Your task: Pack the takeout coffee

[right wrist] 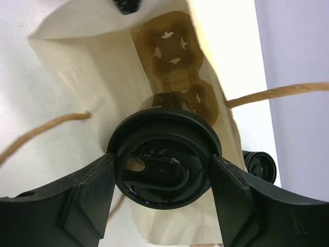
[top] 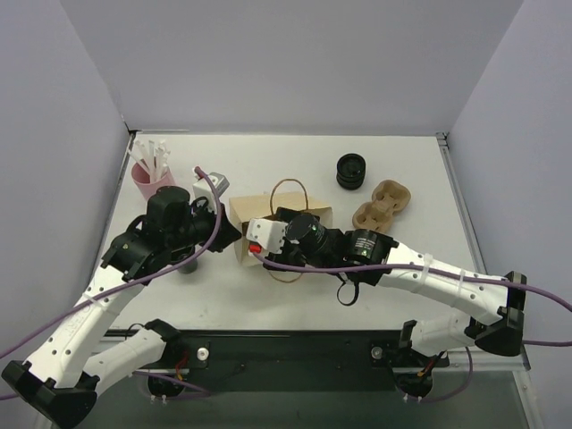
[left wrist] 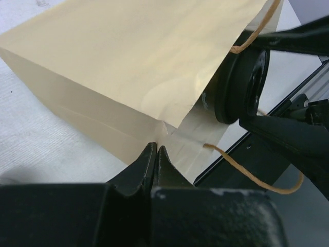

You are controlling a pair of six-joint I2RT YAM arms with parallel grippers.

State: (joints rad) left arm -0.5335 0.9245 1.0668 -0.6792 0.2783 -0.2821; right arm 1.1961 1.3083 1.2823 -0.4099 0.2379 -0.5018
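A: Nearest thing?
B: The right gripper (right wrist: pixel 163 165), clamped either side of the black lid of the takeout coffee (right wrist: pixel 165 149). Lid faces the wrist. Cup body points ahead into the mouth of the paper bag (right wrist: pixel 87 72).
A: Cup in yet?
B: Partly. In the left wrist view the body is hidden behind the bag's flap and the lid sits right at the rim.
A: Other arm?
B: The left gripper (left wrist: pixel 157 154) is closed tight, tips pinched on the bag's rim edge, near the cup. The bag stands upright on the worktop (top: pixel 295 161).
A: Room around the cup?
B: Bag wall is well off to the right gripper's left and close by its right finger. The handle strings (right wrist: pixel 277 92) trail out both sides, apart from the lid.
A: Anything in the way?
B: Ahead of the cup a brown carrier shape (right wrist: pixel 169 56) looks to lie inside the bag. Touching the cup base or not, cannot tell.
A: Outside the bag?
B: To the right gripper's right are the black ribbed rings (top: pixel 351 170) and a brown cup carrier (top: pixel 382 204), both apart from the bag. Beyond the left gripper is a pink cup of white sticks (top: pixel 152 179), near the far-left corner. Bare worktop runs beyond the bag to the far wall. A narrow strip lies behind both grippers to the near edge.
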